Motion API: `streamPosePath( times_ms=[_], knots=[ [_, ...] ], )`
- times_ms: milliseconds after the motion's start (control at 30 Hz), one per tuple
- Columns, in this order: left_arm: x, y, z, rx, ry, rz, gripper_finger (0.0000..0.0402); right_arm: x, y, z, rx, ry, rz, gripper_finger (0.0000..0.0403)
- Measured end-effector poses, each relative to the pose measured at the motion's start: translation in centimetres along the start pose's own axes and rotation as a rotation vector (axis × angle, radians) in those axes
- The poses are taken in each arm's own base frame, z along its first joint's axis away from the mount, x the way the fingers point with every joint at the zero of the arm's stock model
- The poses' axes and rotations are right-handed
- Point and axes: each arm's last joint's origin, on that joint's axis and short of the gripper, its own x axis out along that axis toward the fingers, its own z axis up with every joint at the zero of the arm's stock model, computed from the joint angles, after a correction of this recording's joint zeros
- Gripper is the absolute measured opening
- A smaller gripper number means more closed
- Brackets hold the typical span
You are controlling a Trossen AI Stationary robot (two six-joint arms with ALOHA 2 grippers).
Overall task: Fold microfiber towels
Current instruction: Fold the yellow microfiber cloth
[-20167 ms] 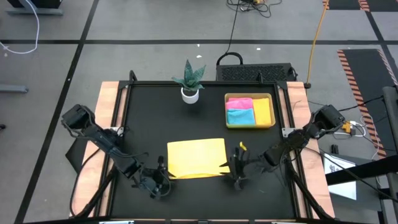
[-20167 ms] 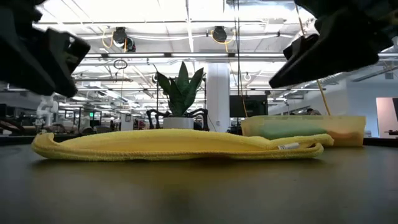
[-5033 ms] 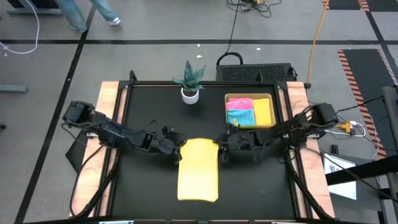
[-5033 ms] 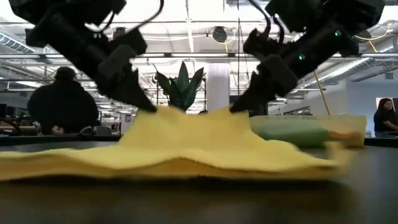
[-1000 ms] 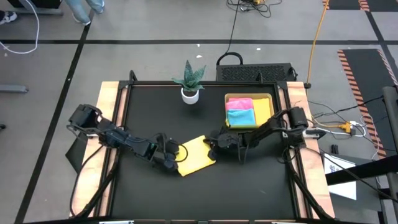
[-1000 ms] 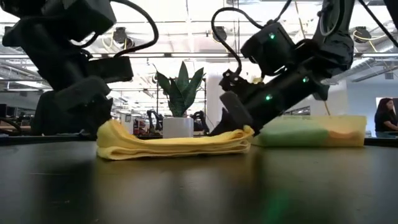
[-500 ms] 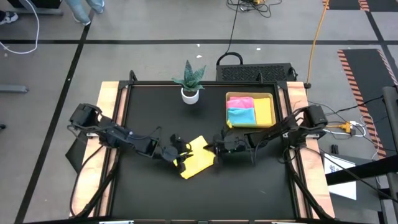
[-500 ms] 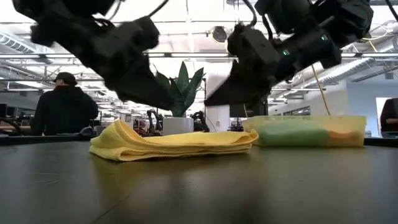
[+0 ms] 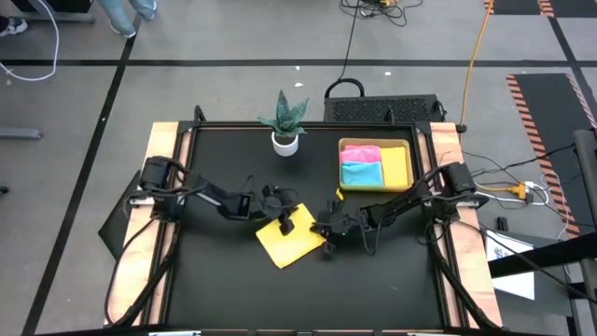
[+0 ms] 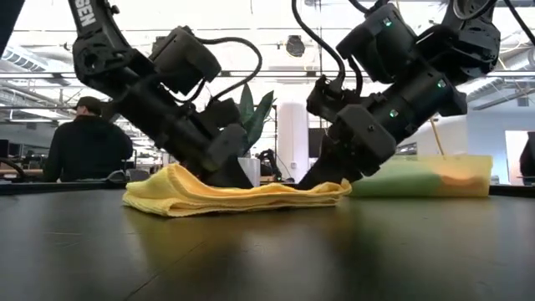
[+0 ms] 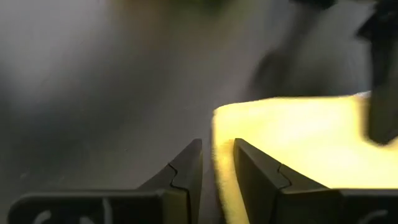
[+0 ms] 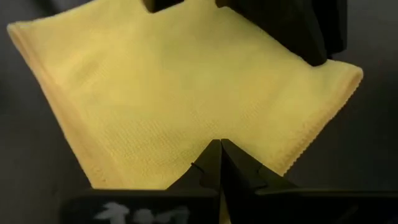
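The yellow towel point(image 9: 291, 241) lies folded in several layers near the middle of the black table, and it also shows in the low view point(image 10: 242, 194). My left gripper point(image 9: 283, 213) is at the towel's far corner, its fingers nearly together with the towel's edge between them point(image 11: 217, 155). My right gripper point(image 9: 325, 231) is shut, with its tips down on the towel's right end point(image 12: 219, 149). The pink towel point(image 9: 360, 153), the light blue towel point(image 9: 361, 174) and a yellowish-orange one point(image 9: 395, 168) lie folded in the tray. My left gripper holds its two fingers slightly apart astride the towel's folded edge point(image 11: 219, 134) at its far corner, not pinching it. It slants down from the table's far left. The towel stays flat on the table. My right gripper presses its shut fingertips down on the towel's top layer point(image 12: 214, 127) near the right end, slanting down from the table's right. The towel lies flat under it.
The yellow-green tray point(image 9: 375, 143) stands at the far right, close behind my right arm. A potted plant point(image 9: 285, 121) stands at the far middle. The near half of the table point(image 9: 298, 289) is bare black surface. A person point(image 10: 88, 146) shows in the room beyond the table.
Both grippers rose off the folded towel and came down on it again. My left gripper has moved from the towel's left side to its far corner. My right gripper has moved slightly toward the near edge, to the towel's right end. The towel has stayed folded in about the same place.
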Motion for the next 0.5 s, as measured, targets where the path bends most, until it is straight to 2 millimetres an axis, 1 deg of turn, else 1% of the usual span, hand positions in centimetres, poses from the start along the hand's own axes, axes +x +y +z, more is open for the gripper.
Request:
streamPosePath(
  times_ms=[67, 133, 200, 267, 400, 467, 500],
  knots=[
    [0.1, 0.4, -0.2, -0.014, 0.028, 0.019, 0.0092, -0.1, 0.2, -0.3, -0.029, 0.02, -0.002, 0.0],
    [0.0, 0.3, -0.2, -0.013, 0.035, 0.02, 0.0092, -0.4, 0.6, -0.4, -0.064, 0.042, -0.005, 0.0],
    [-0.5, 0.1, 0.0, -0.005, 0.039, 0.013, 0.0092, -0.9, 0.9, -0.4, -0.094, 0.06, 0.005, 0.0],
    [-1.3, -0.4, 0.6, -0.006, 0.017, -0.007, 0.0092, -1.5, 1.3, -0.2, -0.11, 0.061, 0.021, 0.0],
    [-3.5, -1.8, 2.2, 0.002, -0.051, -0.076, 0.0092, -2.6, 2.2, 1.4, -0.098, -0.05, 0.068, 0.0],
    [-4.3, -2.7, 2.6, 0.033, -0.071, -0.147, 0.0092, -2.7, 2.5, 2.1, -0.066, -0.112, 0.095, 0.0],
    [-4.6, -3.2, 2.6, 0.058, -0.071, -0.19, 0.0092, -2.6, 2.5, 2.1, -0.057, -0.117, 0.1, 0.0]
  ],
)
